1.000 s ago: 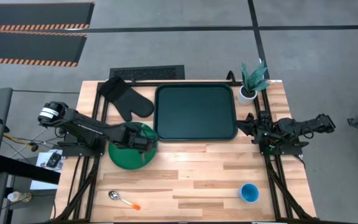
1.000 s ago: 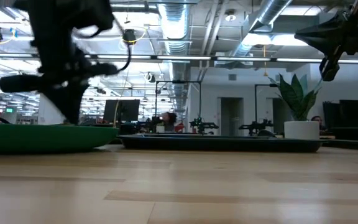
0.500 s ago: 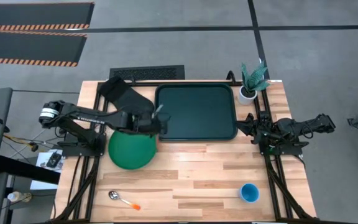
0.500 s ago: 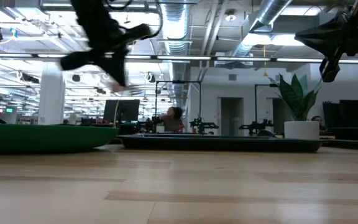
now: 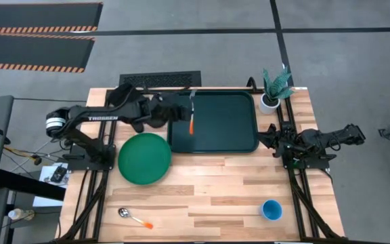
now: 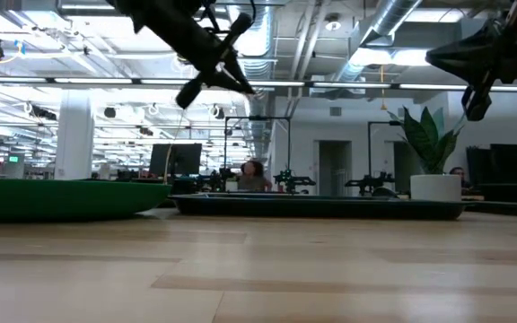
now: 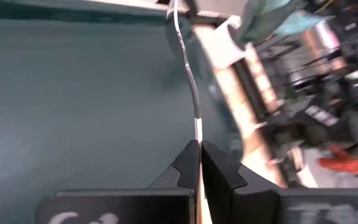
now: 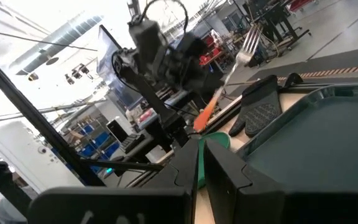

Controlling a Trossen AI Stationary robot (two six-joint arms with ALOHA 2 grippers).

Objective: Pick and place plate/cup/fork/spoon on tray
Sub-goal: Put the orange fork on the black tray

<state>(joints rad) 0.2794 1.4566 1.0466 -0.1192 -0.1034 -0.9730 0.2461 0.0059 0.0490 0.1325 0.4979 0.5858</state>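
My left gripper (image 5: 185,112) is shut on the fork (image 5: 191,115), which has silver tines and an orange handle, above the left part of the dark tray (image 5: 215,139). The green plate (image 5: 144,158) lies flat on the table near the tray's left near corner. The orange-handled spoon (image 5: 133,217) lies by the near edge on the left. The blue cup (image 5: 271,209) stands by the near edge on the right. My right gripper (image 5: 268,137) is slightly open and empty at the tray's right edge. My left gripper pinches the fork between its two fingers at the metal neck (image 7: 197,132), just where the orange handle begins. The arm comes from the table's left. The fork is lifted clear above the tray and tilted, with its tines (image 8: 248,41) higher than its handle (image 8: 204,114).
A black oven mitt (image 5: 135,108) lies left of the tray under my left arm. A white pot with a green plant (image 5: 273,88) stands at the far right corner. Bare wood lies between the tray and the near edge.
My left gripper has risen from the green plate and gone toward the table's far edge and right, to above the tray's left part. It carries the fork, now lifted clear. The plate has stayed in place.
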